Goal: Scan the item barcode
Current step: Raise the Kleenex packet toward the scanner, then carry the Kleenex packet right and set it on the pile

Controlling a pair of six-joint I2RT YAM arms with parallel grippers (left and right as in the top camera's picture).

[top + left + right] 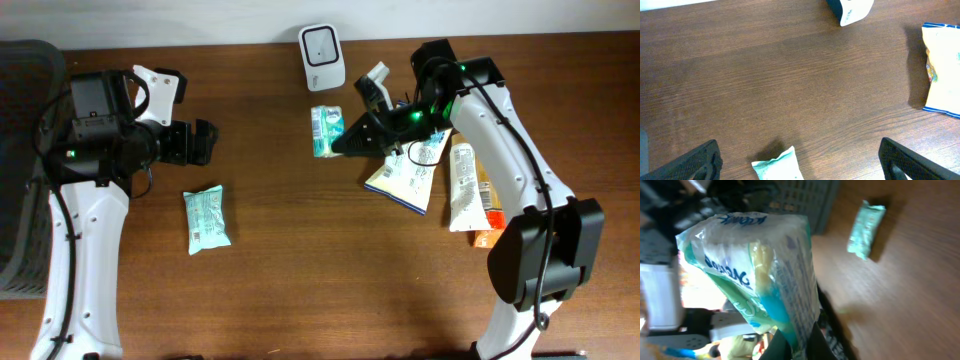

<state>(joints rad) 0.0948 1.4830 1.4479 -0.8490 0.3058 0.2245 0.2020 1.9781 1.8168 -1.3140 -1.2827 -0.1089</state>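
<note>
Across the worktop (300, 290), the left claw (205, 140) gapes wide and empty, well apart. The right claw (345, 142), much nearer the white scanner (322, 57), pinches a green packet (325, 125) just below it, long axis pointing scannerward.

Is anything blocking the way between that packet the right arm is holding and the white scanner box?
Nothing visible. The right gripper is shut on the green packet, and only bare table lies between it and the white scanner in the overhead view.
</note>
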